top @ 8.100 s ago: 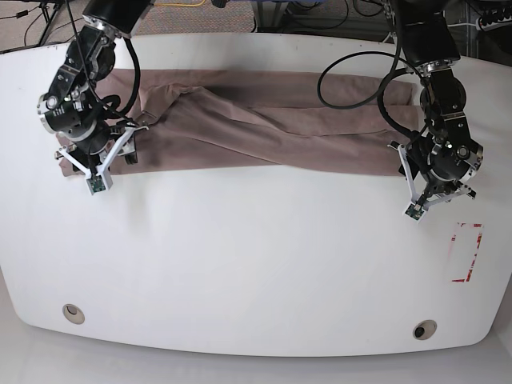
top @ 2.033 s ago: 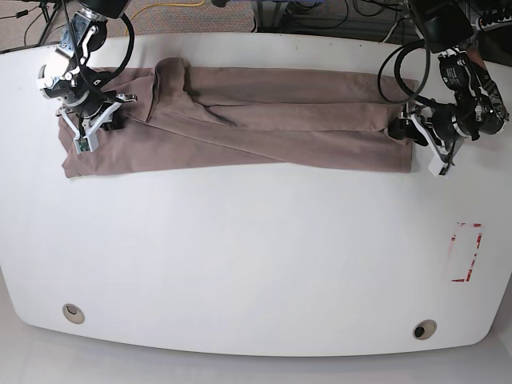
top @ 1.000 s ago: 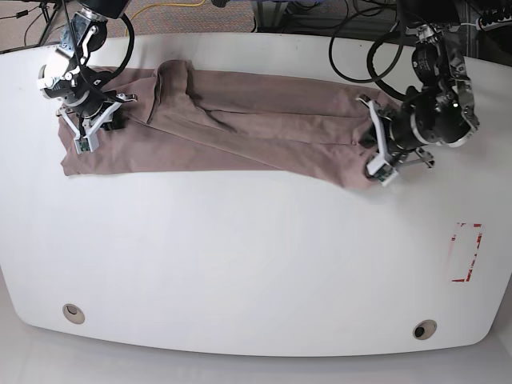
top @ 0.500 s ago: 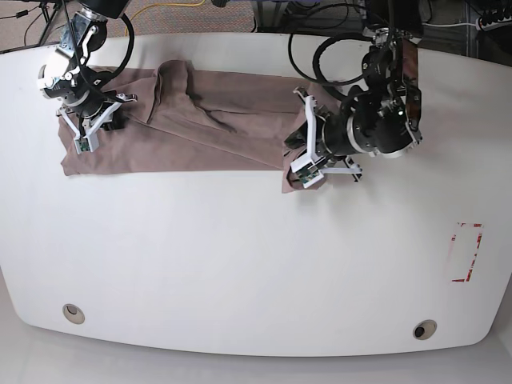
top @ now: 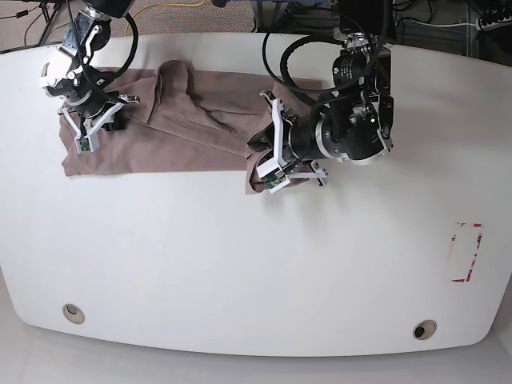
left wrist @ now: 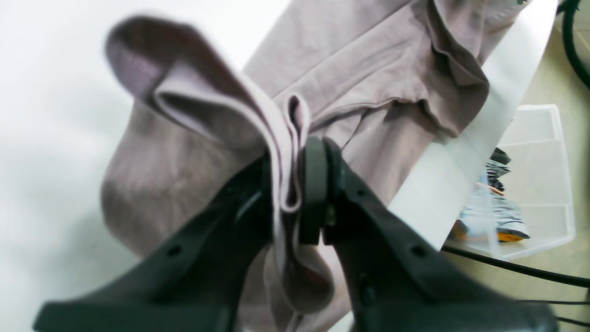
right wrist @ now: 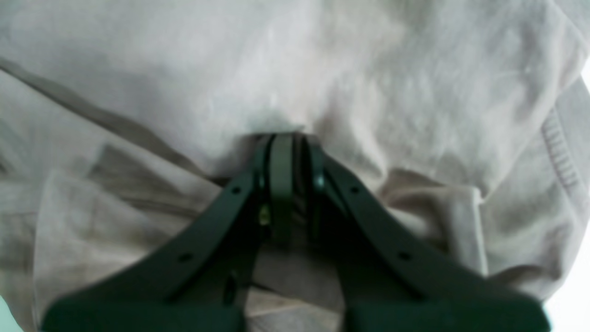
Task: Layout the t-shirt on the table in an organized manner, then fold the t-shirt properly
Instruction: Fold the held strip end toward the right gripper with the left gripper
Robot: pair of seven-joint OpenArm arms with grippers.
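The mauve-brown t-shirt [top: 184,120] lies bunched as a long band at the back left of the white table [top: 256,264]. My left gripper [top: 268,172] hangs near the table's middle, shut on the shirt's right end and holding it lifted and doubled back over the rest. In the left wrist view a folded edge of the t-shirt [left wrist: 368,69] is pinched in that left gripper [left wrist: 295,184]. My right gripper [top: 84,142] sits on the shirt's left end. The right wrist view has the right gripper [right wrist: 288,147] shut, with the t-shirt [right wrist: 276,60] puckered at its tips.
A red-white tape rectangle [top: 466,252] marks the table's right side. Two grommet holes [top: 73,313] [top: 424,329] sit near the front edge. A clear plastic bin [left wrist: 530,184] stands on the floor beyond the table's edge. Cables [top: 320,16] run behind the table.
My left gripper has carried the shirt's right end leftward from the table's right side to its middle, shortening the band. The right arm has come down onto the shirt's left end.
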